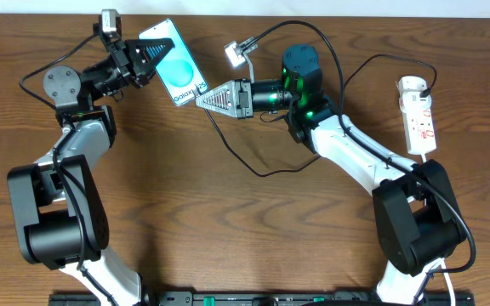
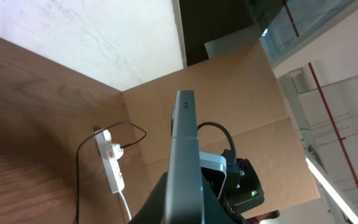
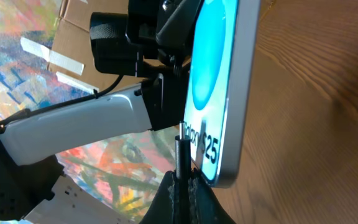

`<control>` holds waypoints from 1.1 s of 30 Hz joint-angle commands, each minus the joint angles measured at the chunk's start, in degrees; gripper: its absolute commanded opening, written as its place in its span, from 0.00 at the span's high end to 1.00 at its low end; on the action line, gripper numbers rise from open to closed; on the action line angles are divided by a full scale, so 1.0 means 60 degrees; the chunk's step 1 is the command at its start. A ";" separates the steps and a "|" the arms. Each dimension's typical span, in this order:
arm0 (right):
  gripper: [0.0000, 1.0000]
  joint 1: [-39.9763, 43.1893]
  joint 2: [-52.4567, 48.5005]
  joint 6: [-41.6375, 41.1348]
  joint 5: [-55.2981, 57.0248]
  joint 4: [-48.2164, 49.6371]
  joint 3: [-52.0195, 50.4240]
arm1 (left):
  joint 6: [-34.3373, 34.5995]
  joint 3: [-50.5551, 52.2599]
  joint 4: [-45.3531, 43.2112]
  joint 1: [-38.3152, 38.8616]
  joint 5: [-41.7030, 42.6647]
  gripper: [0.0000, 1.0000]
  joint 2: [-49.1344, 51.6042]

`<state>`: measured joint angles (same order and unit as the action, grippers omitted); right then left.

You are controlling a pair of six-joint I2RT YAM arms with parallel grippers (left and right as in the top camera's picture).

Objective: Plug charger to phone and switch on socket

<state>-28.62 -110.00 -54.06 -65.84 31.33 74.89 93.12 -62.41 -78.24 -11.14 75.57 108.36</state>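
- Phone (image 1: 173, 61) pinched in my left pincer (image 1: 158, 58), near the far edge of the table (image 1: 228, 246).
- My right pincer (image 1: 201, 100) clamps the charger (image 3: 182, 152) tip just beside the phone's lower end.

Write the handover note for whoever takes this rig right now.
Left gripper: shut on the phone, which is held up off the table with its screen lit.
Right gripper: shut on the connector end of the charger. The tip is at the phone's bottom end; I cannot tell whether it is seated.
Power strip: on the table by the right arm. A black cable appears plugged into it; the switch state is unreadable.
Done: phone and connector picked up and brought together.
Left: confirm or finish the insertion, then switch on the power strip.
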 commanded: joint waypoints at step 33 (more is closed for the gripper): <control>0.99 -0.0302 0.0033 0.0543 -0.0295 -0.0801 0.0124 | 0.0029 -0.0124 0.0033 -0.0364 -0.0492 0.93 -0.0018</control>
<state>-30.20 -110.00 -51.88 -67.13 26.98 74.89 93.01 -62.41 -77.58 -13.13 73.89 108.36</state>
